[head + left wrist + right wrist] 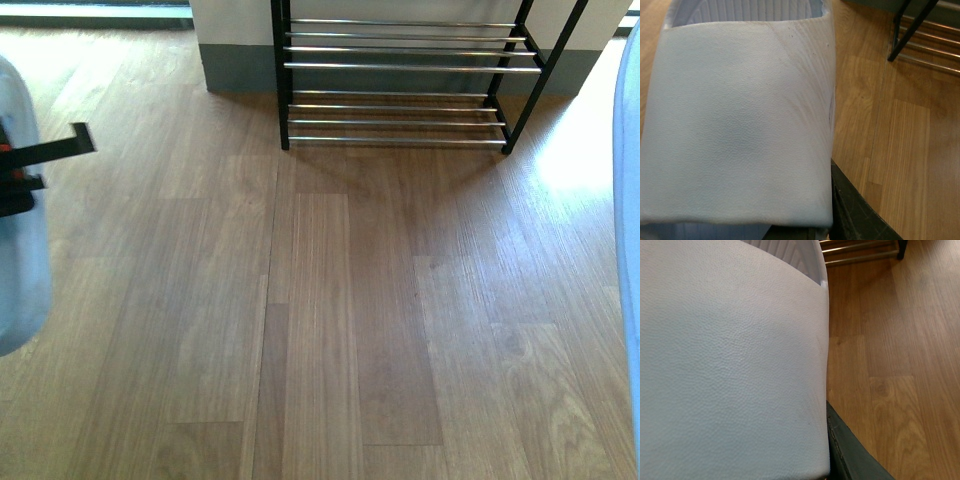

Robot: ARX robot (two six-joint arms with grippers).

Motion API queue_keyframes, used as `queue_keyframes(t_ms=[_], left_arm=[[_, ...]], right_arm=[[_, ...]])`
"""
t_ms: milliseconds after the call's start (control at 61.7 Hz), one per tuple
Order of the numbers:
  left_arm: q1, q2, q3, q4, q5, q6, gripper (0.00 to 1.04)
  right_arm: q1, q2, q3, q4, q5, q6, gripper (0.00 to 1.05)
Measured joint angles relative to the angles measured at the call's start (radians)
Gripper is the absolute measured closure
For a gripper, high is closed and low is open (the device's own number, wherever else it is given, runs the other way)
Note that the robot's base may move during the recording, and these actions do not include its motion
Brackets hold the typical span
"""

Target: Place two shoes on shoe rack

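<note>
The left gripper [40, 165] and right gripper [840, 452] each clasp a pale blue rubber slide [20, 260], while the black-framed, chrome-barred shoe rack [400, 66] stands ahead at the wood floor's [330, 320] far edge, nearer the right arm.

A pale blue slide [730, 365] fills most of this view; its strap has a pebbled surface. A dark gripper finger [847, 455] lies against the strap's side. Beside them is wooden floor [890, 365], and farther off the chrome bars of the shoe rack [860, 259].
</note>
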Motion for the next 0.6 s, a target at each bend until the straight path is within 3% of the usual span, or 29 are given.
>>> queue_keyframes(t_ms=[292,599], left_arm=[[-0.025,-0.477,-0.138,-0.268,-0.063,0.057,1.03],[-0.028,-0.547,-0.141,-0.282,-0.068,0.07,1.03]], right_arm=[[0.0,0.0,0.0,0.0,0.0,0.0,1.03],[0.0,0.0,0.0,0.0,0.0,0.0,1.03]])
